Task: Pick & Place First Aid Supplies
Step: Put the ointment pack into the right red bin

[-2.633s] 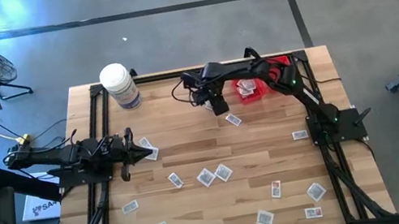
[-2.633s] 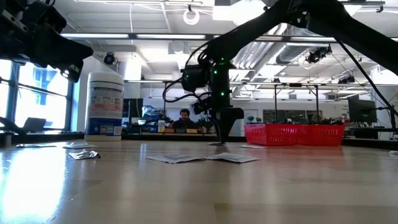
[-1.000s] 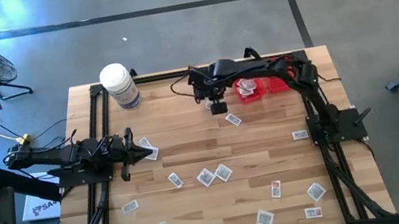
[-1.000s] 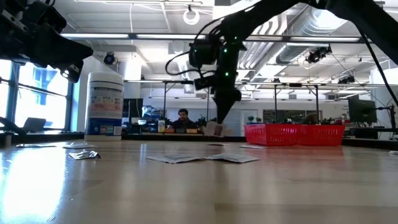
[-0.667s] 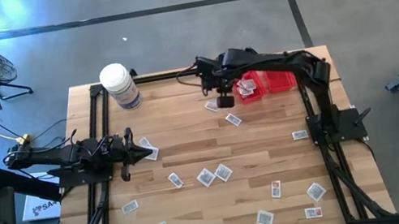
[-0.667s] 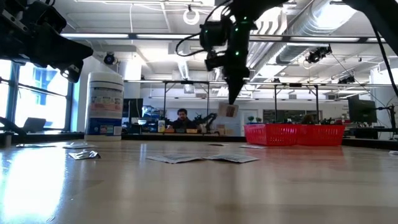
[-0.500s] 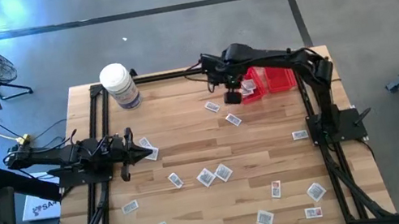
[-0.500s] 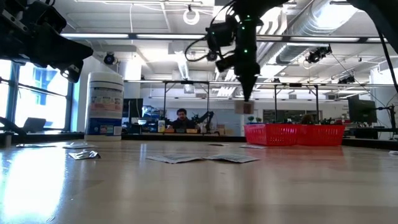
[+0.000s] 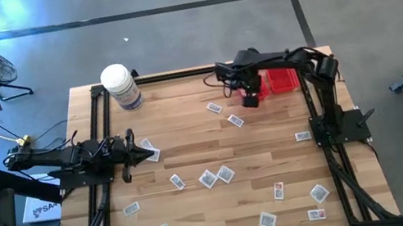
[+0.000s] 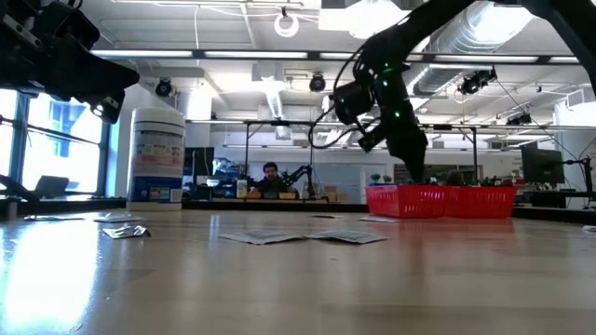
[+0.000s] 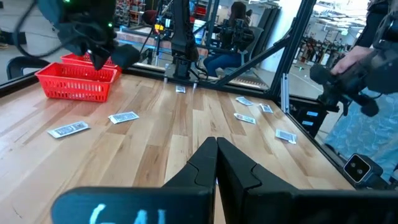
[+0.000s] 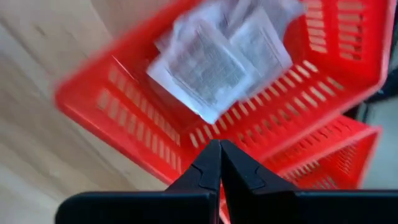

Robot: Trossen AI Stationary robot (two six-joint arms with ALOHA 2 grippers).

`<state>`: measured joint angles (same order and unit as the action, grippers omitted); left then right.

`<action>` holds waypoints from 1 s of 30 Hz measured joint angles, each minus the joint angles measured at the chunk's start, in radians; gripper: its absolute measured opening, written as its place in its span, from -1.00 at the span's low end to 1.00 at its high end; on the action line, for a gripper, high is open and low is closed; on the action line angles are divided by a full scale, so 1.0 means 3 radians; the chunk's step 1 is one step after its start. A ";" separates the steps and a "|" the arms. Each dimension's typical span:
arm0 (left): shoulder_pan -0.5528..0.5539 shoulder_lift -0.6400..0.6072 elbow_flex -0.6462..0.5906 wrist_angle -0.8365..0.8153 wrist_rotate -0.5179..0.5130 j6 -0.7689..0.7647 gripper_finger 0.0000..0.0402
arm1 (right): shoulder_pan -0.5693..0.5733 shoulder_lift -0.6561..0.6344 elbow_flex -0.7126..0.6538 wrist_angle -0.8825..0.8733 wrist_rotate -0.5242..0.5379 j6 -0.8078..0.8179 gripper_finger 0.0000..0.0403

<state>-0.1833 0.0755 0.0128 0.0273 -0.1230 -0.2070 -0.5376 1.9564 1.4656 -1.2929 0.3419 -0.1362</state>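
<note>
— Many packets (image 9: 217, 176) lie on our desk (image 9: 188, 132)?
— Yes, and some in the basket (image 12: 323, 93). Our right gripper (image 9: 250, 101) hovers there, closed on a packet; our left gripper (image 9: 147, 149) is closed too.

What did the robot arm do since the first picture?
The right gripper lifted a packet off the table and carried it sideways over to the red basket; it still holds that packet now. The left gripper, bottle and scattered packets stayed put.

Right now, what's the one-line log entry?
right gripper: above red basket rim, jaws shut | packets: in basket | left gripper: waiting table-left, jaws shut | loose packets: on table
</note>
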 joint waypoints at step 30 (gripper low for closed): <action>0.0000 0.0000 0.0000 0.0000 0.0000 0.0000 -1.00 | 0.1730 -0.2741 -0.2205 0.1648 -0.0956 0.1190 -0.89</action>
<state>-0.1833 0.0754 0.0128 0.0273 -0.1230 -0.2070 -0.0185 1.1340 0.8042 -0.7985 0.0551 0.2209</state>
